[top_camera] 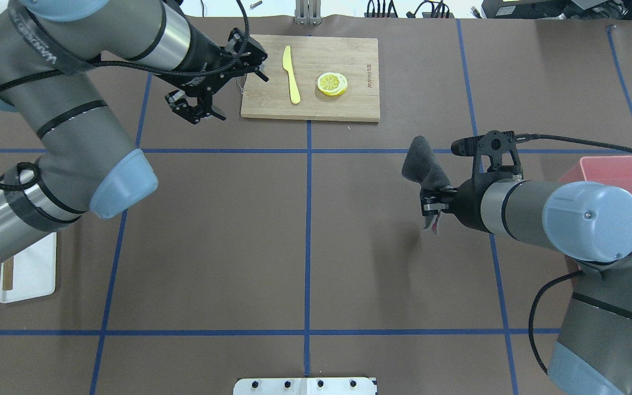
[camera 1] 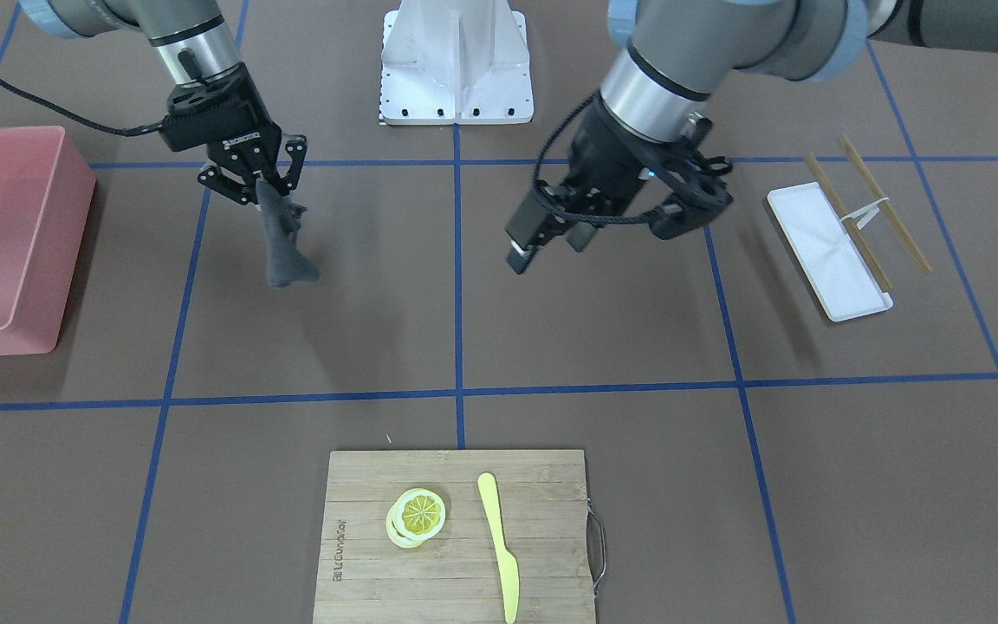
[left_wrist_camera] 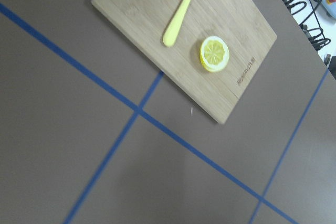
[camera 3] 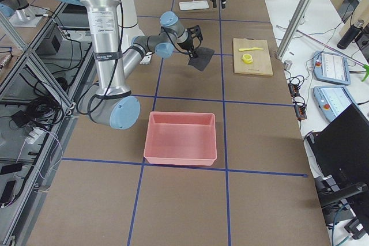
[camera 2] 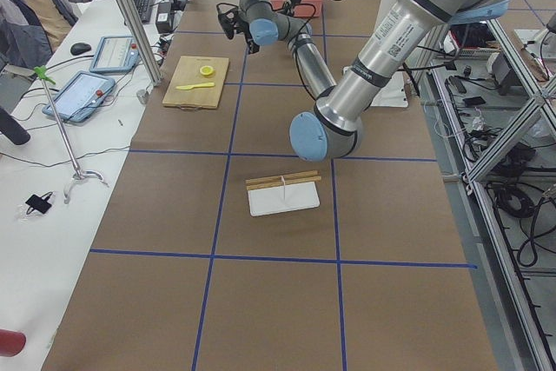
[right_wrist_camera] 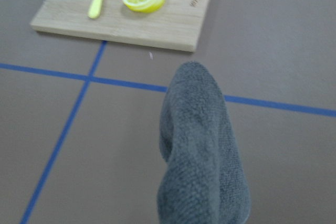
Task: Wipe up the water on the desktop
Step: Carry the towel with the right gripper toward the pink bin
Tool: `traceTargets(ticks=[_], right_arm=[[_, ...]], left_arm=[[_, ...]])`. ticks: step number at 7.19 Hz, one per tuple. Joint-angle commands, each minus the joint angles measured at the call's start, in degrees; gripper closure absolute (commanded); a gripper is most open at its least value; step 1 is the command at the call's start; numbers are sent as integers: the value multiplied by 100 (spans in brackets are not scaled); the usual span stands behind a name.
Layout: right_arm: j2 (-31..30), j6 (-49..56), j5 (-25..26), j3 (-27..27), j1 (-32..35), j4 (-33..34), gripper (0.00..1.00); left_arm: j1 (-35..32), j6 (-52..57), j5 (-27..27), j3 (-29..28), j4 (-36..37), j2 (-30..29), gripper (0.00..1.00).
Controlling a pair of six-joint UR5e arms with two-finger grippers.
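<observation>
Two grippers hang over the desktop [camera 1: 603, 347], the brown surface ruled by blue tape, and both sit on the robot's side of the bamboo cutting board [camera 1: 551, 520].

The right gripper [camera 1: 258, 184] is off toward the board's lemon side. Its fingers are pinched on the top of a grey cloth [camera 1: 284, 251], which droops below them. The desktop lies directly beneath the cloth. The cloth's lower end seems to hang just clear of it, though that is hard to judge.

The left gripper [camera 1: 696, 192] is off toward the board's metal-handle side. Its jaws are spread wide with nothing between them, and bare desktop lies under it.

Farther out, the board rests flat on the desktop. It carries stacked lemon slices [camera 1: 417, 516] and, apart from them, a yellow knife [camera 1: 499, 546].
</observation>
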State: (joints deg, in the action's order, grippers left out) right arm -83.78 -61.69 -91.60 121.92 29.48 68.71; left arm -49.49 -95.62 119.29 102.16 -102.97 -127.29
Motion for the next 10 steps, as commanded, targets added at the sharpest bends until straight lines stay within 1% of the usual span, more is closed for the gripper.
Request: traceTargets(ticks=[1, 2, 3, 4, 5, 6, 7, 8, 9, 10], right_arm=[[-263, -71, -708, -142, 129, 777, 100], [208, -80, -1232, -282, 111, 1576, 100], [848, -237, -1777, -553, 85, 2123, 100], [1420, -960, -1800, -747, -316, 2285, 100], [2122, -1594, -1800, -1254, -520, 2244, 100], [2616, -1635, -1809, -1642, -617, 2217, 100], [2699, -1636, -1818, -1654, -679, 2252, 100], [2161, -1531, -1887, -1411, -462, 2252, 100], [1172, -938, -2184, -947, -77, 2200, 100], [179, -36, -2465, -594, 483, 2199, 100]], left_arm=[[-761, 1881, 24, 93, 23, 1095, 2], [-895, 2811, 24, 302, 23, 1675, 2], [-1113, 3343, 33, 452, 23, 2020, 2], [-1377, 3809, 137, 463, 40, 2224, 2], [-1632, 4519, 286, 463, 32, 2478, 2], [-1834, 5274, 305, 454, 32, 2724, 2], [-2054, 5795, 314, 454, 32, 2927, 2], [-2308, 6496, 427, 402, 32, 3138, 2], [-2502, 6921, 455, 349, 32, 3297, 2], [-2513, 7038, 455, 348, 14, 3403, 2]])
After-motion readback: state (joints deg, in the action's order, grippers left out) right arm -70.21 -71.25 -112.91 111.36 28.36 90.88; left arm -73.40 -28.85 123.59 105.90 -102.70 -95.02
